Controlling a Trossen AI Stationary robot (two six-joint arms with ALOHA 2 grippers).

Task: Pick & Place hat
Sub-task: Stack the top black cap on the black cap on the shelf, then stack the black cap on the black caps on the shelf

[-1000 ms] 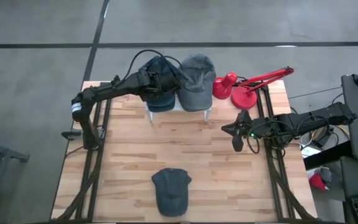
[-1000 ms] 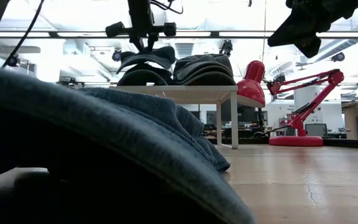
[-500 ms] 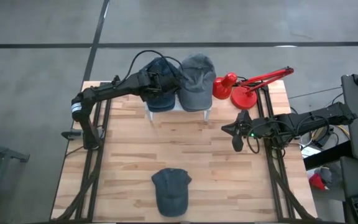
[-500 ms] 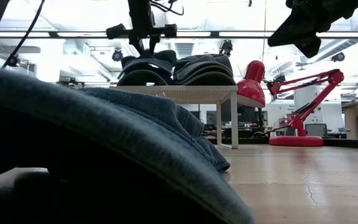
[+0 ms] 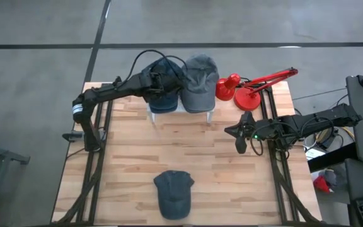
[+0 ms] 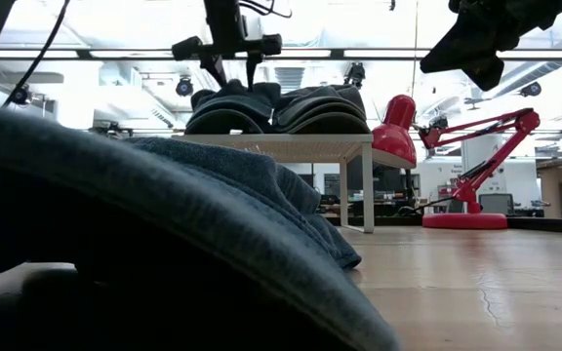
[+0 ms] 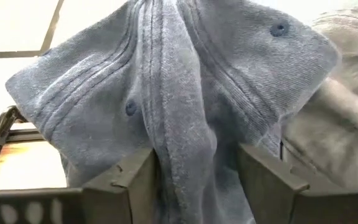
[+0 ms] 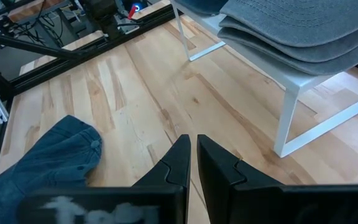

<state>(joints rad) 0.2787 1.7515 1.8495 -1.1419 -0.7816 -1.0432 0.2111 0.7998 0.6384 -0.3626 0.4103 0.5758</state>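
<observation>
A dark blue hat (image 5: 159, 88) lies on top of a pile of hats on the left half of a white stand (image 6: 291, 142) at the table's far side. Beside it on the stand lies a grey pile of hats (image 5: 199, 81). My left gripper (image 6: 230, 66) stands open right above the blue hat's crown (image 7: 185, 93), one finger on each side of a raised fold. Another blue hat (image 5: 172, 191) lies flat on the table near its front edge. My right gripper (image 8: 193, 162) hovers shut over the table's right side, holding nothing. My left gripper comes at the blue hat from above, its open fingers (image 7: 135, 180) on either side of a raised fold of the crown (image 7: 188, 168). Whether they touch the cloth I cannot tell. The hat rests on the pile, not lifted.
A red desk lamp (image 5: 251, 88) stands at the far right corner, beside the stand. The near blue hat (image 6: 115, 244) fills the low view's left. Bare wood lies between the stand and that hat.
My left gripper has opened and let go of the dark blue hat's crown. The crown, pinched up before, has sunk down onto the pile. The arm has stayed over the stand.
</observation>
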